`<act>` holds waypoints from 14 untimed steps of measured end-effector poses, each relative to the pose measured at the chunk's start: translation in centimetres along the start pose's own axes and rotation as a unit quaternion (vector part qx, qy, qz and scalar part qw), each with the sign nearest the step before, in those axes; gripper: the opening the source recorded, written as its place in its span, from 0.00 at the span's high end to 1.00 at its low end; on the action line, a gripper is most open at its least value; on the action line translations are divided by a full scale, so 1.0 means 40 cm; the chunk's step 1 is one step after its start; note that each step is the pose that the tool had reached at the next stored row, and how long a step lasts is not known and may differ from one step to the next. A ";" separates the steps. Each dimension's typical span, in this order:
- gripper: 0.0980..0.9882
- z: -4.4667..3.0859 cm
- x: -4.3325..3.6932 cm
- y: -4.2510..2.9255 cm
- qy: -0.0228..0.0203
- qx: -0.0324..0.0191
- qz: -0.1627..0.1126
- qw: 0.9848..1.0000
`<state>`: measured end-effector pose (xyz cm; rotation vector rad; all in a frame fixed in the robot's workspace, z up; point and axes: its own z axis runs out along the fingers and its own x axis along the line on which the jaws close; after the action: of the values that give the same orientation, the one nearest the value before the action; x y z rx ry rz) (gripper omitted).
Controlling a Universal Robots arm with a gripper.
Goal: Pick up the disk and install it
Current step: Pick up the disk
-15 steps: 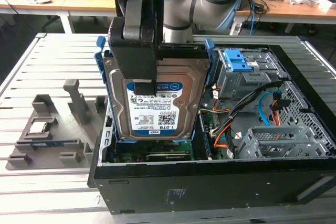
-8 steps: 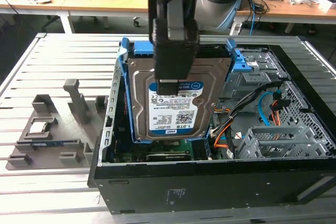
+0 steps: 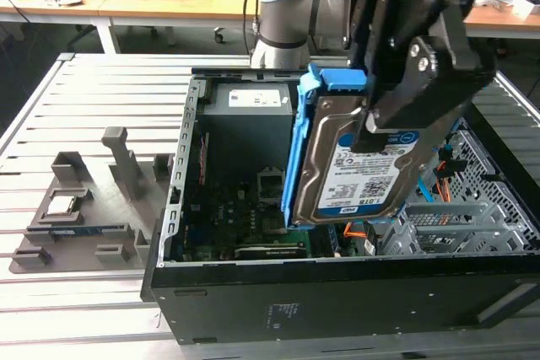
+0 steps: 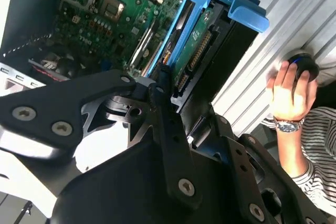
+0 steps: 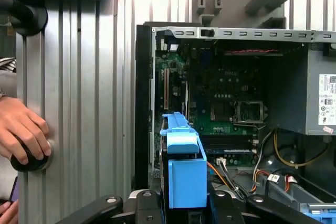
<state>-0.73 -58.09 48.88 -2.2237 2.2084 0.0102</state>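
Slatted metal table (image 3: 93,99), wooden desks (image 3: 169,2) along the top of the exterior view. We note an open black case (image 3: 337,309) lying on the table across the lower centre and right of that frame. Its side is off and the green board (image 3: 228,208) is exposed. At the exterior view's left a grey fixture (image 3: 93,217) sits on the table, apart from the case. Behind the case, at top centre, stands the arm (image 3: 283,6) with its pale blue cap.

The gripper (image 3: 369,128) hangs at the upper right. Its jaws are closed to the thickness of the disk (image 3: 354,179) and clamp it, with one finger (image 3: 384,115) flat on the labelled face.

The disk stands on edge, slightly tilted, with its label towards the camera and the blue bracket round its rim. It is at frame centre, over the open case, between the dark box (image 3: 245,115) behind it and the grey cage (image 3: 456,225) at lower right. We cannot tell whether its lower edge touches anything inside.

In the second wrist view the disk (image 4: 202,40) shows edge-on in the gripper (image 4: 178,100), with the board beyond. In the first wrist view its blue end (image 5: 184,166) rises between the black fingers, facing the case interior.

In both wrist views a person's hand (image 4: 291,90) rests on a dark mouse (image 4: 304,65) beside the table.
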 end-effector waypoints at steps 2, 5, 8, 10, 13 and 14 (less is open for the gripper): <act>0.70 0.001 0.000 -0.022 0.000 -0.001 0.000 1.000; 0.70 0.001 0.000 -0.046 0.000 -0.001 0.000 1.000; 0.70 0.002 0.000 -0.078 0.000 -0.002 0.000 1.000; 0.70 0.002 0.001 -0.096 0.000 -0.003 0.000 1.000; 0.70 0.002 0.001 -0.123 0.000 -0.003 0.000 1.000; 0.70 0.002 0.001 -0.131 0.000 -0.003 0.000 1.000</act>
<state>4.50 -58.09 48.79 -2.2271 2.2118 0.0180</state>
